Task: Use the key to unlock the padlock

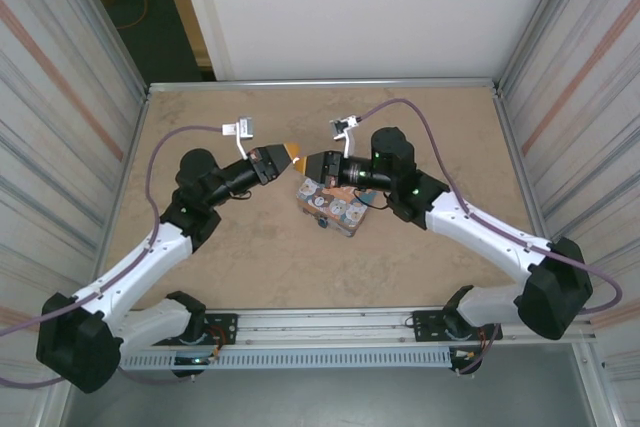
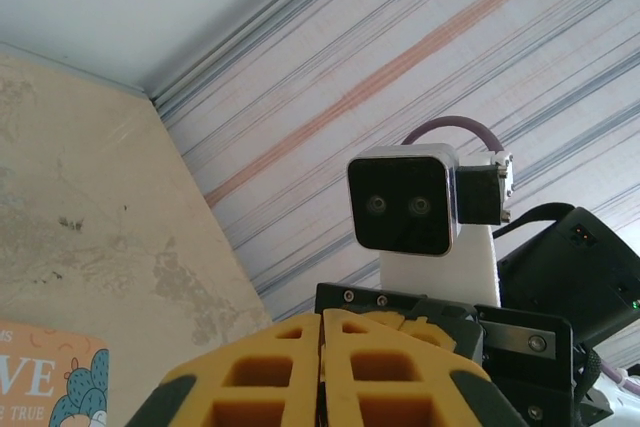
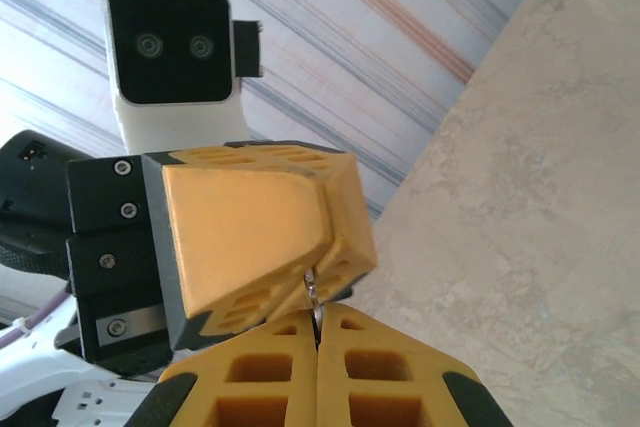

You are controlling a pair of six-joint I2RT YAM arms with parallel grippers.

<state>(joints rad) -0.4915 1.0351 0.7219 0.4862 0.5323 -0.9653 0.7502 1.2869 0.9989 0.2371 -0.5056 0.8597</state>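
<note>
— What colour is the box (image 1: 335,209)?
— Orange, with white letters and a teal cactus drawing.
— And the surface (image 1: 250,257)?
— Beige, mottled with grey blotches.
— The arms (image 1: 150,247)?
— White and black, with purple cables (image 2: 455,124). The left gripper (image 1: 291,154) and right gripper (image 1: 304,163) have yellow-orange jaws edged in black.
— The walls (image 1: 50,77)?
— Pale, with thin grey stripes and one rust-red stripe.

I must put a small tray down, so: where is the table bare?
Bare: the near strip of table between the box and the rail, and the far strip along the back wall. Crowded: the centre, where both jaws meet close by the box.
</note>
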